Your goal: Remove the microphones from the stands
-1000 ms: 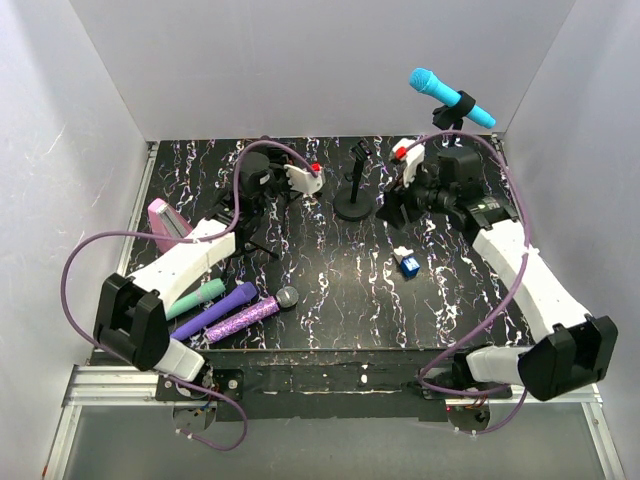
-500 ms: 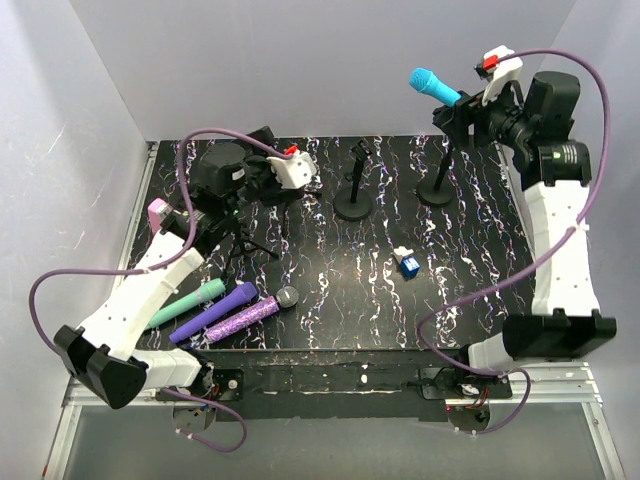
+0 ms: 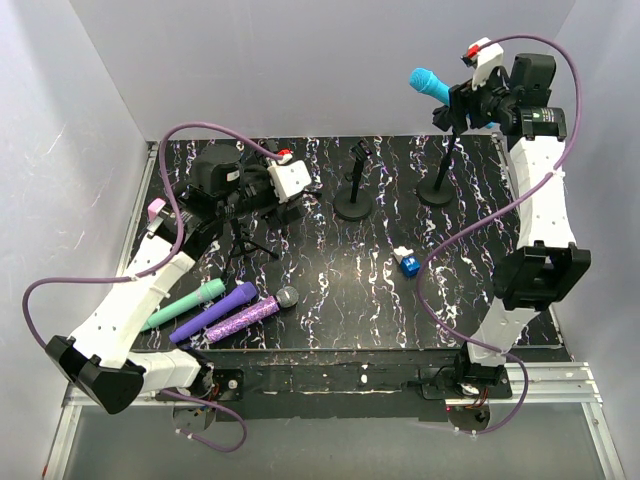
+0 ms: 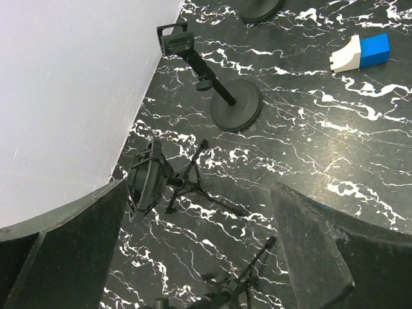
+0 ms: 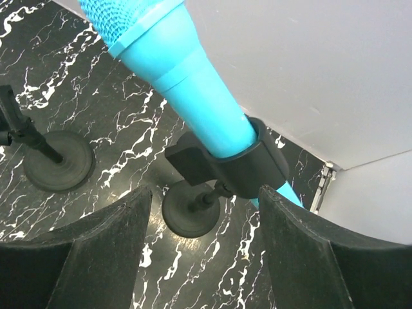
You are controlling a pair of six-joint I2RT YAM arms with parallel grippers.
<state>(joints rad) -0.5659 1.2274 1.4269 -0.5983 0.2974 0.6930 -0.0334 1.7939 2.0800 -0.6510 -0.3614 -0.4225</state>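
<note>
Right gripper first: fingers spread wide, nothing in them. It hangs high at the far right corner of the black marbled bench, with the cyan plastic microphone framed between them but untouched. That microphone sits tilted in the black spring clip atop the tall black round-based stand, head toward the left edge, tail toward the right.

Now, my worries. From the wrist view my fingers line up with the clip as much as with the cyan barrel. If I close here, I reckon I pinch clip and microphone together and nothing comes free.

Second: the stand rests on a small disc foot and nothing braces it. A sideways tug against a tight clip could, I judge, tip the whole thing or drag it across the bench.

Third: the barrel tapers and looks smooth, so a grip near the narrow tail might slide off.

The white walls of the corner sit close too, leaving little room to draw back.

Left gripper, also wide and empty, hovers over the far left of the bench, well apart, so it is no help steadying.
</note>
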